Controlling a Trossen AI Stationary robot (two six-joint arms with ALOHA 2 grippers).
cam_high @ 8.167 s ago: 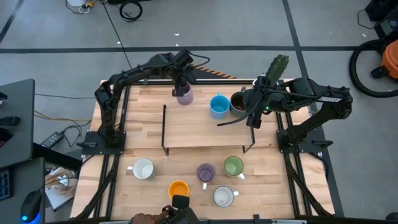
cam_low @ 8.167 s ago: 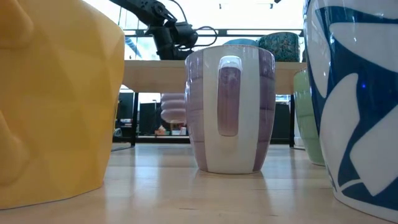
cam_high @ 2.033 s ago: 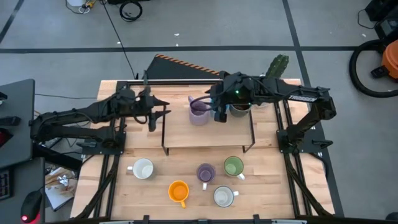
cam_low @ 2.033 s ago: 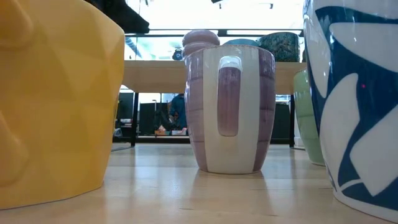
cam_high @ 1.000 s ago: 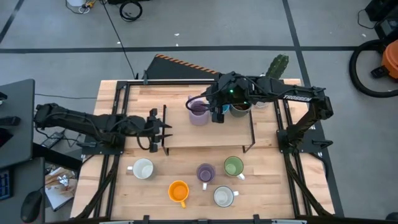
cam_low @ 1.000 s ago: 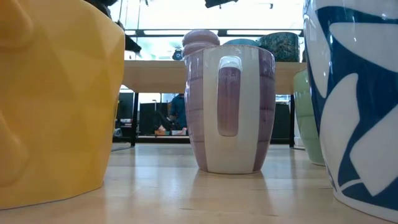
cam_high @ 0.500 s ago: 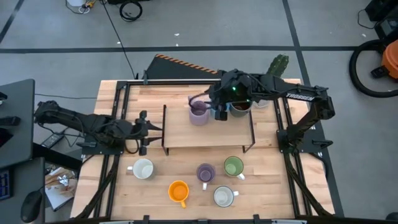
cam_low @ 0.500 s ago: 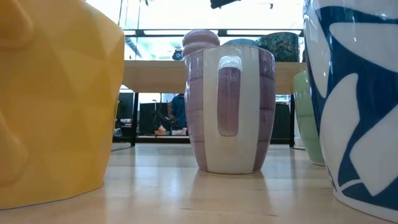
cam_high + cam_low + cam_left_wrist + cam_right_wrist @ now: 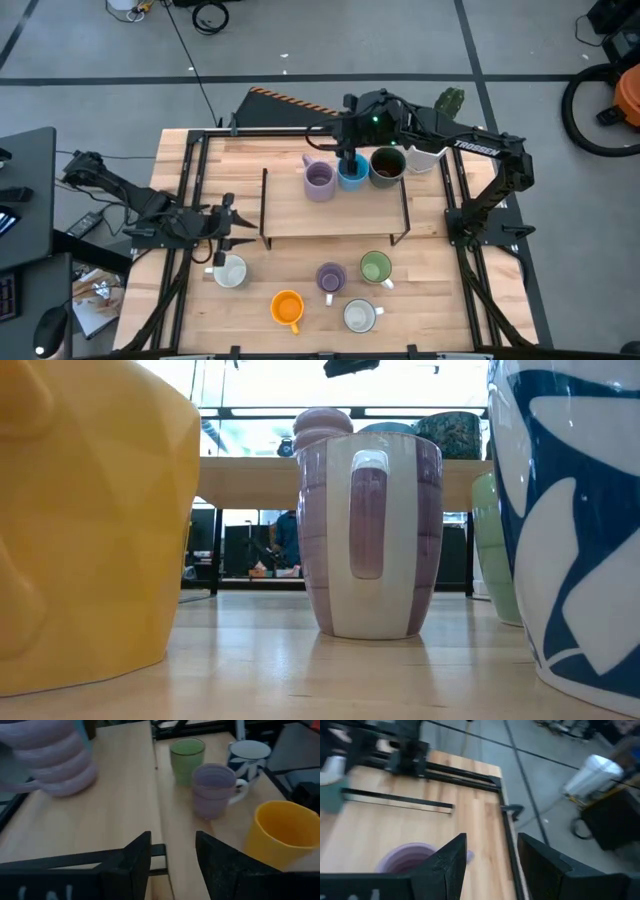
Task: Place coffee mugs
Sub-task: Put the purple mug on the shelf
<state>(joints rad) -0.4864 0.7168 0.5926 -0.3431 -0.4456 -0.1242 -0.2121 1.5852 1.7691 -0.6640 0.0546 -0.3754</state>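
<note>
On the raised wooden shelf (image 9: 300,215) three mugs stand in a row: a ribbed lavender mug (image 9: 319,181), a blue mug (image 9: 351,174) and a dark brown mug (image 9: 386,166). My right gripper (image 9: 347,152) hovers open just beyond the blue mug, toward the far edge, with nothing between its fingers (image 9: 445,860). On the table in front of the shelf stand a white mug (image 9: 230,272), a purple mug (image 9: 331,277), a green mug (image 9: 376,267), an orange mug (image 9: 287,307) and a white patterned mug (image 9: 359,316). My left gripper (image 9: 232,228) is open at the shelf's left end, just above the white mug.
A white planter (image 9: 425,158) with a green cactus (image 9: 450,100) sits at the far right, beside the brown mug. The shelf's black frame legs (image 9: 264,205) stand close to my left gripper. Bare wood lies along the table's left and right sides.
My right gripper has moved left over the shelf and a little toward the far edge, and the blue mug still shows standing between the lavender and brown mugs. My left gripper has moved toward the table's left and near edges, ending beside the white mug.
</note>
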